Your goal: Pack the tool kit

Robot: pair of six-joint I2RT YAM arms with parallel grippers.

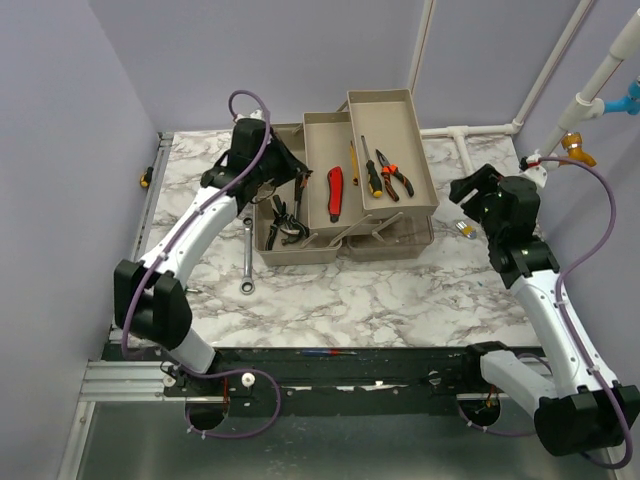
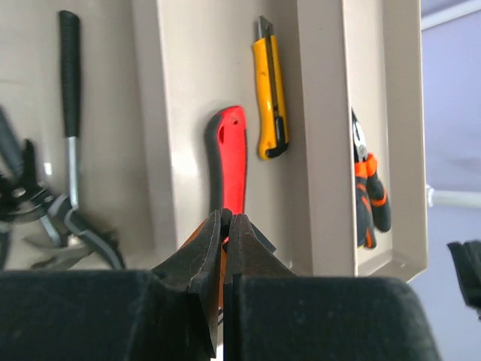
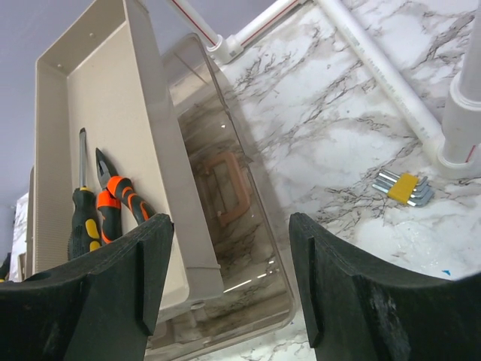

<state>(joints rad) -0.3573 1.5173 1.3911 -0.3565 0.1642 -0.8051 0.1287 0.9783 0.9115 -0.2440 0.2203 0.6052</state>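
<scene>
Toolbox [image 1: 392, 115] holds most tools; you see the wrench [image 1: 246, 262] and hex keys [image 3: 403, 187] left outside. Left pincer [image 2: 225, 217] is together, right pincer [image 3: 230, 227] apart.

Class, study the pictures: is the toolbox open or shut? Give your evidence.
Open. The toolbox has its fold-out trays spread apart, with the red cutter and pliers lying uncovered in them.

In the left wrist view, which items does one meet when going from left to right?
Black-handled hammer → red cutter → yellow utility knife → orange-and-black pliers.
</scene>
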